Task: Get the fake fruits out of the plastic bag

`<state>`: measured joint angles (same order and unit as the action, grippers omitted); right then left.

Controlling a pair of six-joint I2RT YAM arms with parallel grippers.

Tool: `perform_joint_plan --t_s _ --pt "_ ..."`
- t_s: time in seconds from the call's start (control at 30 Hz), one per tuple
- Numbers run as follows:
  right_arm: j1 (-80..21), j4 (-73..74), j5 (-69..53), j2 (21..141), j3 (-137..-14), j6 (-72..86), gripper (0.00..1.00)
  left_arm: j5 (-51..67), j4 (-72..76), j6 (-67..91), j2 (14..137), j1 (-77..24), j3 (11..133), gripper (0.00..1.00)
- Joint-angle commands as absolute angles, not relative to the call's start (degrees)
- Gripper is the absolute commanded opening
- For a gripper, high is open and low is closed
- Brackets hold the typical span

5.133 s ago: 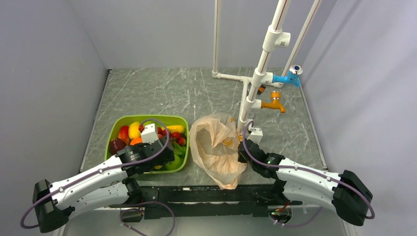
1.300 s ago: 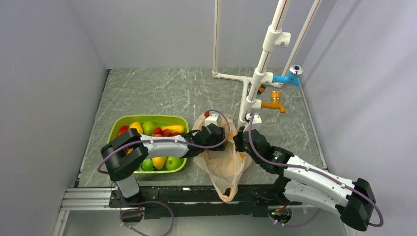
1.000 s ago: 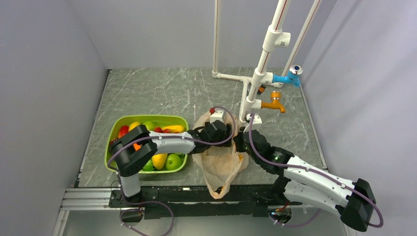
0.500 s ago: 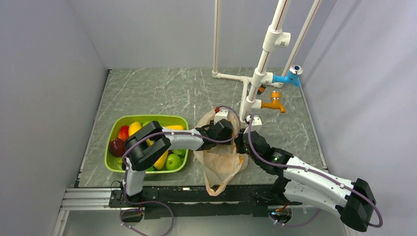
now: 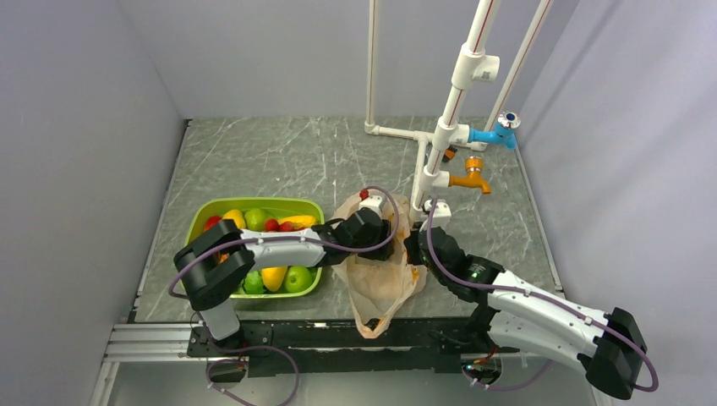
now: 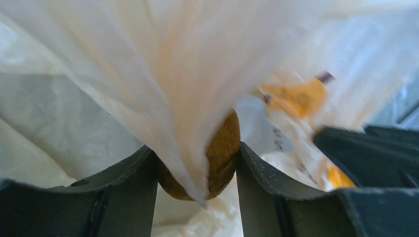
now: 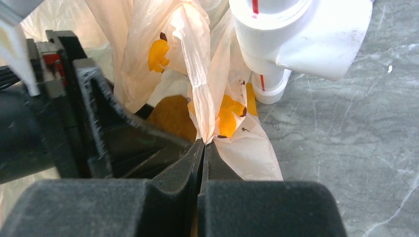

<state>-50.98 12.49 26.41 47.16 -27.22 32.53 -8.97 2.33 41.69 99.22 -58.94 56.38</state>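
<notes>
**Brown fruit gripped inside the bag, the other arm pinching the bag's edge**

The plastic bag [image 5: 382, 283] lies crumpled on the grey marble table [image 5: 279, 152]. Its handle loop trails toward the near edge and its mouth is turned toward the arm bases.

The left gripper [image 6: 195, 170] is deep in the bag's mouth, with film all around it in the left wrist view. Its two dark fingers [image 6: 131, 192] are partly closed on a brown kiwi-like fruit [image 6: 223, 150], one pressing each flank. A fold of the bag's thin film hangs in front of the fruit, between the fingers, and hides its left half.

The right gripper [image 7: 203, 148] sits at the bag's right-hand edge. Its jaws are pressed together on a gathered pleat of the film, which stands up from the fingertips. The brown fruit shows just left of that pleat, inside the bag. The small orange patches nearby are print on the film.

A green tub [image 5: 254, 204] stands just left of the bag, holding yellow, green and red fruits [image 5: 272, 277]. The left arm reaches across its middle. The foot of a white pipe stand [image 5: 420, 182] is just behind the bag's right side.

I cannot tell whether anything else is in the bag.
</notes>
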Motion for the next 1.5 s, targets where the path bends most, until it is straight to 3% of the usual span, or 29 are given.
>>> perform_joint_plan --t_s 0.0,0.33,0.47,0.8,1.0,1.13,1.33,1.47 --pt "-51.1 9.9 27.6 47.5 -26.5 31.8 0.0 1.8 3.7 43.5 94.4 -59.5 54.6 0.21" --pt "-51.1 10.2 28.1 48.7 -27.1 32.2 0.0 0.3 -2.9 43.4 81.8 -62.7 50.6 0.14" --pt "-51.1 10.0 28.2 48.4 -26.8 32.2 0.0 0.2 -6.3 43.1 75.0 -62.8 48.6 0.0" --pt "-51.1 10.4 28.0 49.3 -26.6 33.0 0.0 -11.2 -19.6 45.1 59.3 -62.8 47.0 0.0" --pt "-51.1 10.6 27.4 50.1 -27.4 32.7 0.0 -24.1 -36.9 47.0 52.2 -62.8 48.9 0.0" --pt "-51.1 10.4 27.2 50.3 -27.3 32.8 0.0 -35.7 -52.1 48.7 53.9 -62.8 55.3 0.0" --pt "-51.1 11.9 27.1 50.7 -27.4 33.0 0.0 -47.6 -71.9 53.6 68.1 -61.6 68.2 0.0" --pt "-51.1 12.2 27.2 49.3 -27.0 33.3 0.0 -50.0 -75.9 54.2 74.2 -56.5 72.2 0.0"
